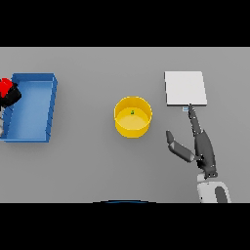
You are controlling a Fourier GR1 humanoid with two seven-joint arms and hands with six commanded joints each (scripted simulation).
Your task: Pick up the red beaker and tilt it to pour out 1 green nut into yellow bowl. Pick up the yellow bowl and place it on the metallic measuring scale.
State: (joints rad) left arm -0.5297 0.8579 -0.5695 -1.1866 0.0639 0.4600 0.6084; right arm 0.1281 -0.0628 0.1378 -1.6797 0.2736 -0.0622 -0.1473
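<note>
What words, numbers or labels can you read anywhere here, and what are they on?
None can be read.
measuring scale: a small pale blue mark at its near edge, too small to read.
yellow bowl, green nut, blue bin, red beaker: plain, no print.
Left robot hand grips the beaker; right robot hand is open, bare of lettering.
</note>
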